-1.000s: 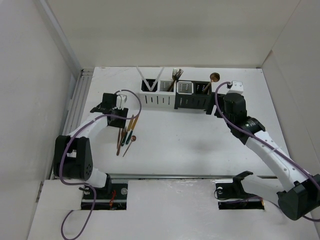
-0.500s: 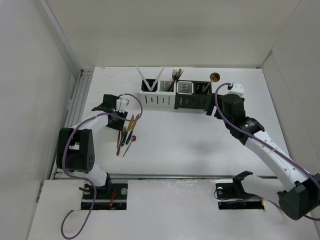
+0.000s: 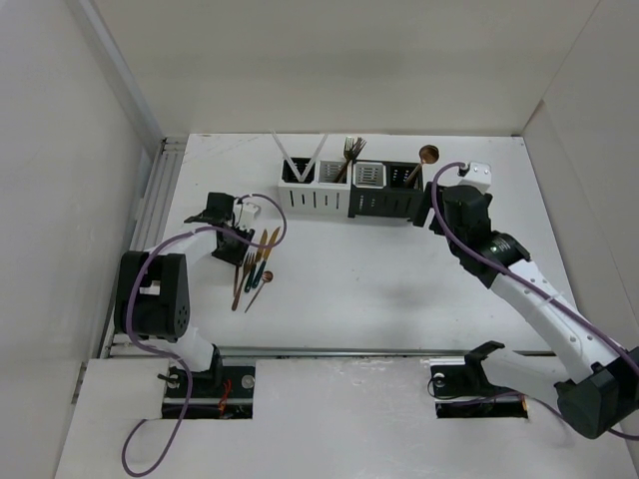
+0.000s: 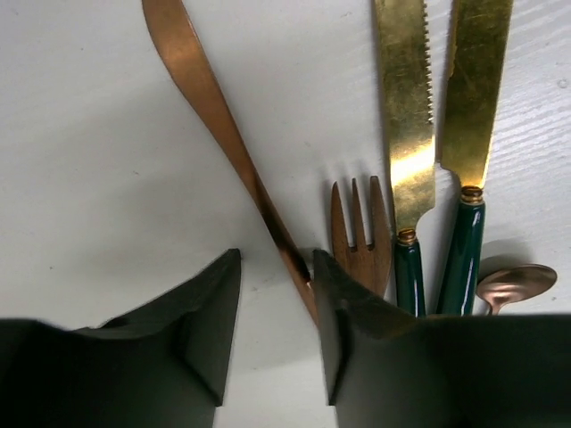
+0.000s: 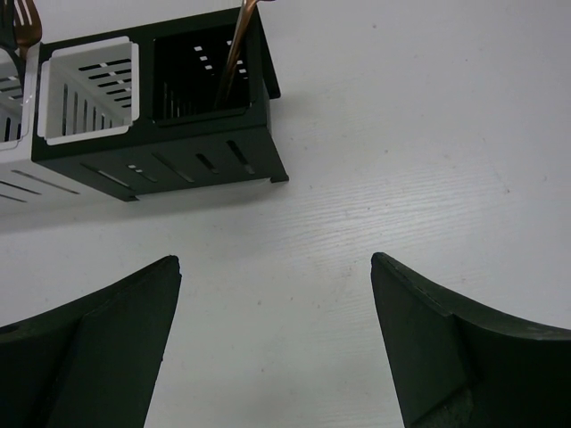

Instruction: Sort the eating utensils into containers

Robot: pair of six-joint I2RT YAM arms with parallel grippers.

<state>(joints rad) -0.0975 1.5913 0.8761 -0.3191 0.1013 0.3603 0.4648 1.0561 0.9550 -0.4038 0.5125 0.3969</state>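
Note:
Several loose eating utensils lie in a bunch left of the table's middle. Over their far ends sits my left gripper. In the left wrist view its jaws stand partly apart over bare table; a slim copper handle slants down against the inner edge of the right finger. Beside it lie a copper fork, two gold knives with green handles and a copper spoon bowl. The containers stand at the back. My right gripper hangs open and empty near their black end caddy.
White sticks, forks and a copper spoon stand in the caddies. A copper stem leans in the black end caddy beside a white one. White walls enclose the table; purple cables loop along both arms.
The left gripper's jaws have narrowed and its wrist has settled lower over the utensil bunch. The right arm has barely shifted.

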